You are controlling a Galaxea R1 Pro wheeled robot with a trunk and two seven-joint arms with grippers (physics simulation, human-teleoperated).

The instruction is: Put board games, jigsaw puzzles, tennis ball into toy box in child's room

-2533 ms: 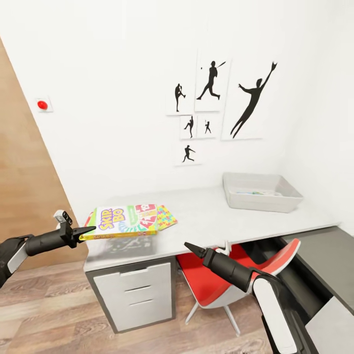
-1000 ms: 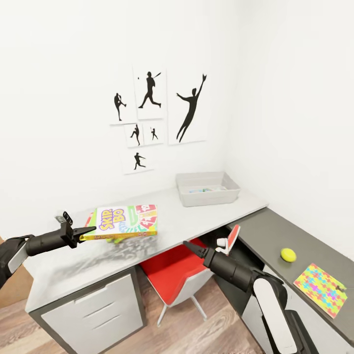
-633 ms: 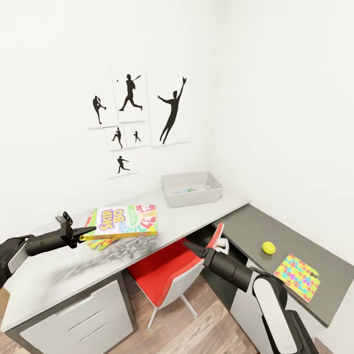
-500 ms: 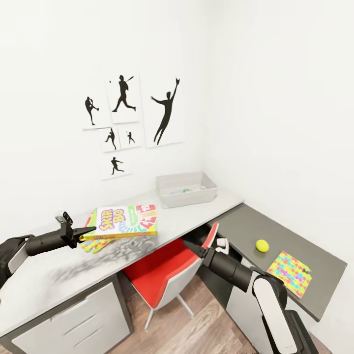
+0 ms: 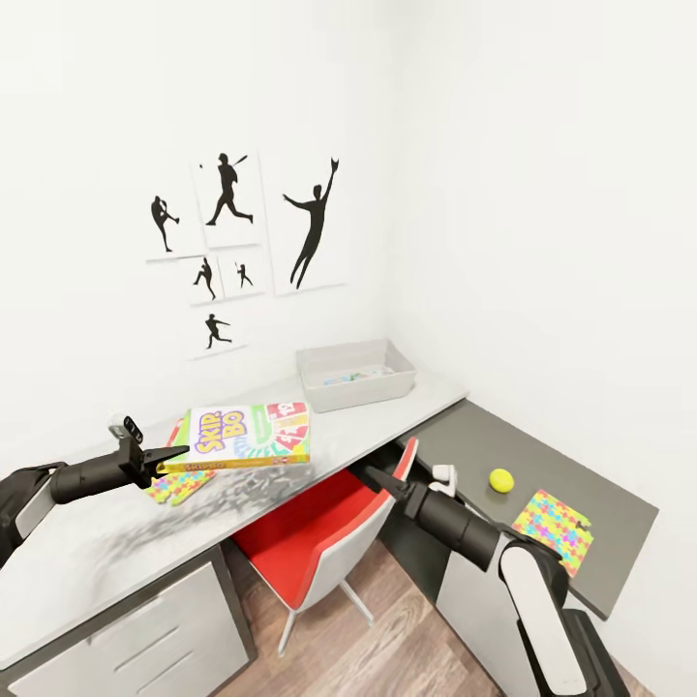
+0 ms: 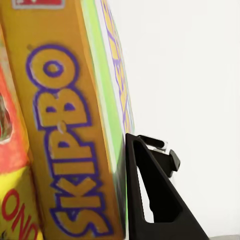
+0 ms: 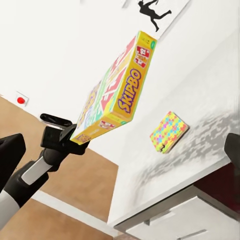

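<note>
The left gripper (image 5: pixel 160 463) is clamped on the near edge of a Skip-Bo board game box (image 5: pixel 247 438), holding it flat and level above the light grey tabletop (image 5: pixel 387 421) so that the long box rides clear of the surface while the robot is on its way to the toy box. The left wrist view shows one black finger (image 6: pixel 150 195) pressed against the box's face, with the yellow "SKIP-BO" side (image 6: pixel 70 150) running along it; a grip at the very edge leaves most of the box hanging out past the fingers, so I judge it could droop or twist if the arm moves sharply. The right wrist view shows the box (image 7: pixel 117 100) from its other side, held in the air over the desk. Under it, a jigsaw puzzle (image 5: pixel 174 484) with a bright patchwork print lies around the middle of the tabletop's depth, partly hidden by the box in the head view and plain in the right wrist view (image 7: pixel 169 131). The grey toy box (image 5: pixel 355 374) sits at the back of the light tabletop against the wall, near the corner where the dark grey side tabletop (image 5: pixel 581 503) begins; something lies in it already. On the dark top rest the tennis ball (image 5: pixel 500 479) and, just beside it near the front edge, a second jigsaw puzzle (image 5: pixel 552 518). The right gripper (image 5: pixel 373 478) hangs empty over the red chair (image 5: pixel 310 542), fingers wide open, apparently kept low and out of the way.
</note>
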